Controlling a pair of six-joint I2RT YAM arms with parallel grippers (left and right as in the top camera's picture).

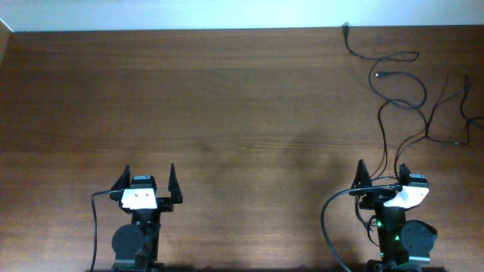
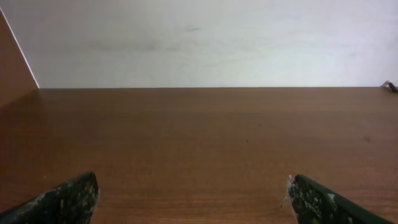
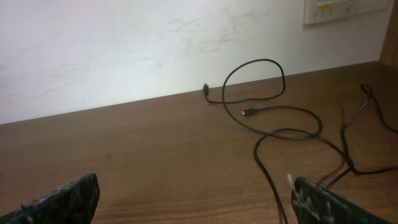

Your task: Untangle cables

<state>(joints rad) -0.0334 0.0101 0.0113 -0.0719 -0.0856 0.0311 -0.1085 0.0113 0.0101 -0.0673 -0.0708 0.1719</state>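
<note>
Thin black cables (image 1: 377,75) lie in loose crossing loops on the right part of the wooden table (image 1: 227,113), from a plug near the back edge (image 1: 345,27) down toward my right gripper (image 1: 383,168). In the right wrist view the cables (image 3: 273,186) loop ahead, and one strand runs down just inside my right fingertip. The right gripper (image 3: 194,180) is open and holds nothing. My left gripper (image 1: 149,172) stands open at the front left, far from the cables. In its wrist view the left gripper (image 2: 193,180) has bare wood between its fingers.
A white wall (image 3: 124,43) rises behind the table's back edge, with a wall socket plate (image 3: 339,9) at the upper right. A wooden side panel (image 2: 12,68) stands at the far left. Thicker arm cables (image 1: 327,219) hang near each arm base.
</note>
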